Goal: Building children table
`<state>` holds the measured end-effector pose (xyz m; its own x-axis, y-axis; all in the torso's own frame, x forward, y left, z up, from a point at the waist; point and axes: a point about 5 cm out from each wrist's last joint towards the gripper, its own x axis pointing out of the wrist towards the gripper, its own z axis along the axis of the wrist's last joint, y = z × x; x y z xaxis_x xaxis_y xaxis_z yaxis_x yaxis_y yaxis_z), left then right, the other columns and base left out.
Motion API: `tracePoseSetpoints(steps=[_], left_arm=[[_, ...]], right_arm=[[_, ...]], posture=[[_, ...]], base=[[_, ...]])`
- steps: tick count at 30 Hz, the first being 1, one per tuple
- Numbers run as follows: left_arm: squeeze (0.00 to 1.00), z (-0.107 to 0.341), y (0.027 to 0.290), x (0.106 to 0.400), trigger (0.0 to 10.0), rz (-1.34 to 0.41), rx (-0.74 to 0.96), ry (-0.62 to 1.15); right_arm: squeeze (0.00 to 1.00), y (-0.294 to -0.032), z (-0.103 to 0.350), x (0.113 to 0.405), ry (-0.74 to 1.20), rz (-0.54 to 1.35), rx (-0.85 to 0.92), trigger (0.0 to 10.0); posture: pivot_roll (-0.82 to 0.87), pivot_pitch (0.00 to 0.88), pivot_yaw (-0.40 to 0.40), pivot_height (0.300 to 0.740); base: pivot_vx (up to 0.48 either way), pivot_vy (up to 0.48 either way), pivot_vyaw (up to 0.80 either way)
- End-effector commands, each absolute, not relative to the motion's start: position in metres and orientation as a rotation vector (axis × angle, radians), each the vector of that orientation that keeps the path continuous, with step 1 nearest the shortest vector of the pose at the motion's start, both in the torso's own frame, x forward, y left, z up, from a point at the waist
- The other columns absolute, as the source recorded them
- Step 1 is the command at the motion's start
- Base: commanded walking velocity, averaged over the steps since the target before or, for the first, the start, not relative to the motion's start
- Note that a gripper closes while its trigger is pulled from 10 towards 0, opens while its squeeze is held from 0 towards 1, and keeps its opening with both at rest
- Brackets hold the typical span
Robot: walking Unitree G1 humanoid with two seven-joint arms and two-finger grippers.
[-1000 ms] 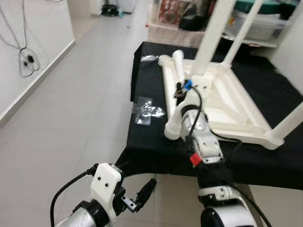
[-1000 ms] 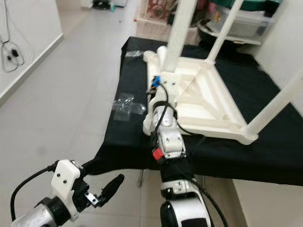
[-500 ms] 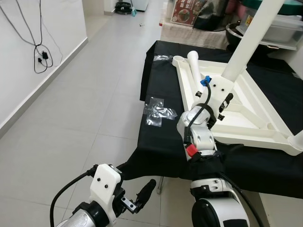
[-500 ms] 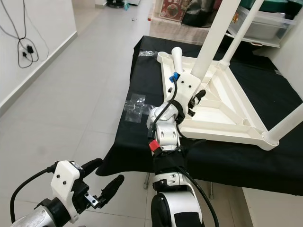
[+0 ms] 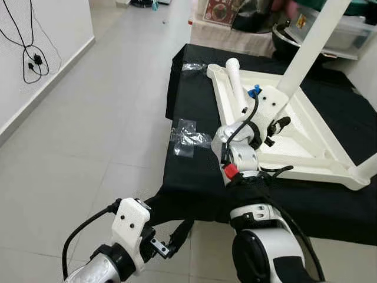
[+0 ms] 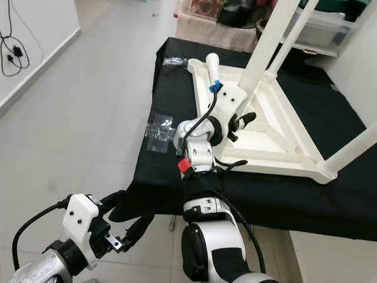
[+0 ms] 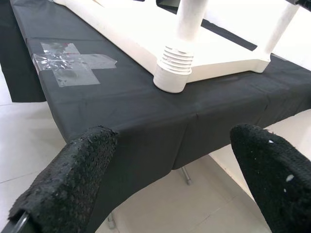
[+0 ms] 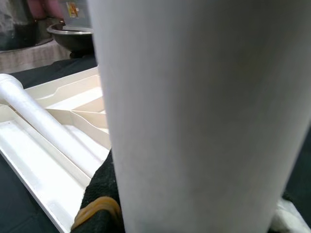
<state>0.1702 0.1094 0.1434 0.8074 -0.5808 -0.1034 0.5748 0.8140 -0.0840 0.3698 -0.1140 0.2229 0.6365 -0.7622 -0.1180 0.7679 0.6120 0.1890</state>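
The right gripper (image 5: 281, 121) is clamped on a white table leg (image 5: 309, 50). The left gripper (image 7: 170, 179) is apart, near strips of clear tape on the black cloth (image 5: 194, 171).

The upright table leg (image 5: 311, 47) runs out of the top edge, so its far end cannot be seen. In the right wrist view that leg (image 8: 194, 116) stands so close that it blocks most of the upturned tabletop (image 8: 53, 121) behind it (one black fingertip (image 8: 99, 194) peeks out beside it). The right pincer (image 5: 275, 127) is in view beside the arm's wrist, and it is clamped on the leg. The worktop (image 5: 194, 171) is cut off at the right edge.
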Motion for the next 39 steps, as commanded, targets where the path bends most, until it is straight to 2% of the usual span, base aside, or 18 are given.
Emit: tracePoseSetpoints(steps=[1, 11, 12, 15, 26, 28, 29, 31, 33, 36, 39], left_arm=[[0.00, 0.138, 0.108, 0.169, 10.0, -0.621, -0.040, 0.146], [0.00, 0.137, 0.108, 0.170, 10.0, -0.621, -0.038, 0.145], [0.00, 0.137, 0.108, 0.170, 10.0, -0.620, -0.038, 0.145], [0.00, 0.137, 0.109, 0.171, 10.0, -0.620, -0.038, 0.145], [0.00, 0.135, 0.109, 0.170, 10.0, -0.621, -0.033, 0.147], [0.00, 0.135, 0.109, 0.170, 10.0, -0.621, -0.031, 0.146], [0.00, 0.135, 0.109, 0.170, 10.0, -0.621, -0.031, 0.146], [0.00, 0.135, 0.109, 0.170, 10.0, -0.622, -0.030, 0.146], [0.00, 0.135, 0.109, 0.170, 10.0, -0.623, -0.030, 0.145], [0.00, 0.135, 0.108, 0.170, 10.0, -0.622, -0.031, 0.142], [0.00, 0.136, 0.108, 0.170, 10.0, -0.620, -0.031, 0.139]], right_arm=[[0.00, -0.088, 0.187, 0.363, 0.187, -0.802, 0.318, 10.0], [0.00, -0.094, 0.177, 0.360, 0.200, -0.747, 0.302, 10.0], [0.00, -0.094, 0.167, 0.356, 0.197, -0.618, 0.290, 10.0], [0.00, -0.094, 0.161, 0.354, 0.195, -0.521, 0.291, 10.0], [0.00, -0.084, 0.153, 0.353, 0.218, -0.399, 0.286, 10.0], [0.00, -0.079, 0.149, 0.356, 0.230, -0.251, 0.262, 10.0], [0.00, -0.079, 0.149, 0.356, 0.230, -0.251, 0.262, 10.0], [0.00, -0.073, 0.145, 0.358, 0.277, -0.088, 0.256, 10.0], [0.00, -0.070, 0.137, 0.360, 0.346, 0.036, 0.173, 10.0], [0.00, -0.074, 0.130, 0.362, 0.406, 0.100, 0.117, 10.0], [0.00, -0.075, 0.128, 0.365, 0.445, 0.175, 0.138, 10.0]], posture=[[0.15, 0.138, -0.125, 0.740], [0.14, 0.138, -0.120, 0.740], [0.13, 0.136, -0.119, 0.740], [0.13, 0.136, -0.119, 0.740], [0.14, 0.118, -0.116, 0.740], [0.14, 0.117, -0.115, 0.740], [0.14, 0.117, -0.115, 0.740], [0.14, 0.117, -0.118, 0.740], [0.14, 0.119, -0.118, 0.740], [0.13, 0.124, -0.123, 0.740], [0.14, 0.126, -0.128, 0.740]], base=[[0.000, 0.000, 0.00], [0.000, 0.000, 0.00], [0.000, 0.000, 0.00], [0.000, 0.000, 0.00], [0.000, 0.000, 0.00], [0.000, 0.000, 0.00], [0.000, 0.000, 0.00], [0.000, 0.000, 0.00], [0.000, 0.000, 0.00], [0.000, 0.000, 0.00], [0.000, 0.000, 0.00]])
